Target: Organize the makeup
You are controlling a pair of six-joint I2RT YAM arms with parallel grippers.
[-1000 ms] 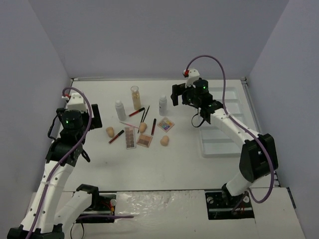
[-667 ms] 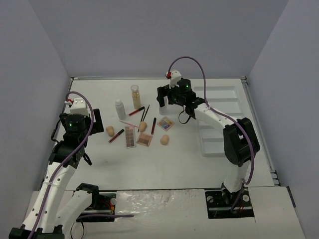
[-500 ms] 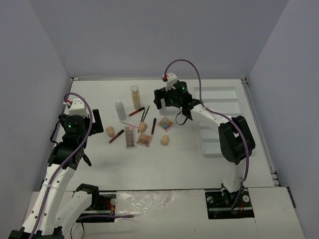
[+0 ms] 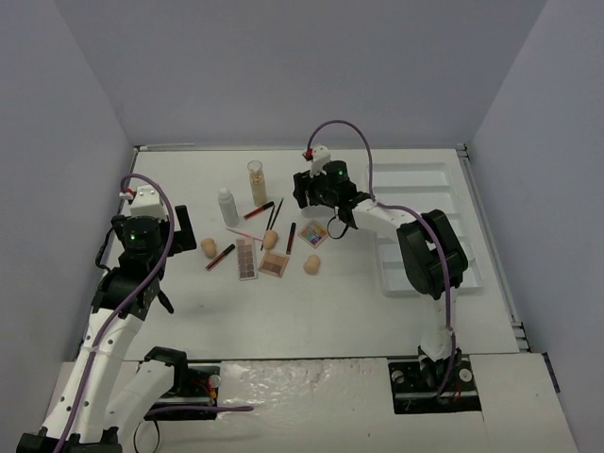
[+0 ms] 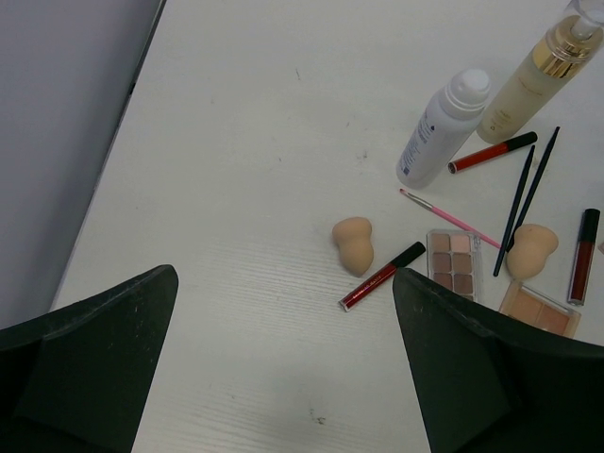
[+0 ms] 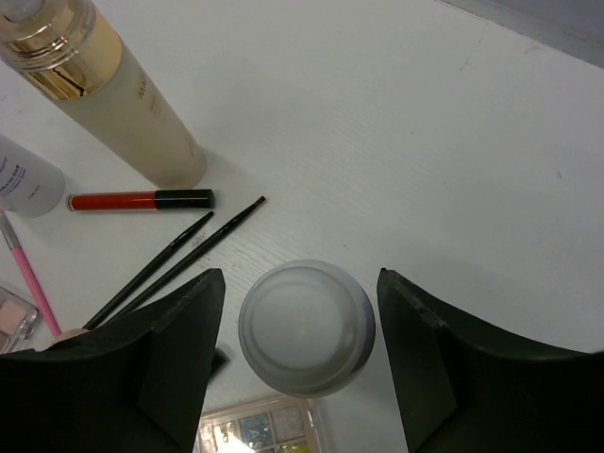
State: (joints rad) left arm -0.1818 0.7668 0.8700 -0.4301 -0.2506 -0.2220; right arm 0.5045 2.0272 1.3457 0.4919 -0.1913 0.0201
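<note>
The makeup lies in a cluster at mid-table. My right gripper is open, its fingers either side of the upright white bottle, not touching it; this bottle is hidden under the gripper in the top view. To its left stand the amber-liquid bottle and the other white bottle. Three beige sponges, the eyeshadow palettes, a red lip tube and black brushes lie around. My left gripper is open and empty, left of the cluster.
The white compartmented tray lies at the right of the table. A grey wall runs close along the left table edge. A colourful palette lies right under the right gripper.
My right arm has swung left from near the tray to over the white bottle, which now sits between its open fingers. My left arm has shifted slightly.
</note>
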